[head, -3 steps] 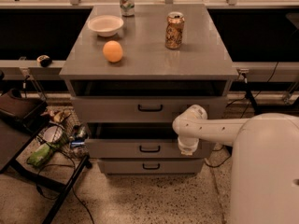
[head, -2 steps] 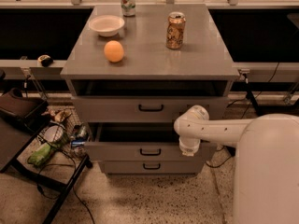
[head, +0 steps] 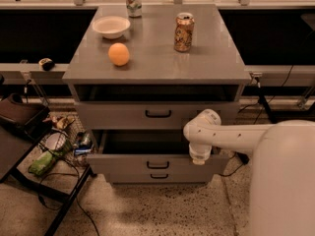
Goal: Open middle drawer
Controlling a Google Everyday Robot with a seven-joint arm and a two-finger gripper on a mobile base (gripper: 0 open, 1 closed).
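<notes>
The middle drawer (head: 123, 164) stands pulled out from under the counter (head: 162, 65). Its front has slid farther forward than a second ago, and a dark gap now shows behind the panel. The robot's hand (head: 198, 159) points down at the drawer's top edge, right of the small black handle (head: 157, 164); whether it is spread or pressed together cannot be told. The opening looks largely done, with perhaps some travel left. Grey, wide and shallow, the drawer sits between the top drawer (head: 118, 116) and the narrower bottom drawer (head: 158, 176).
</notes>
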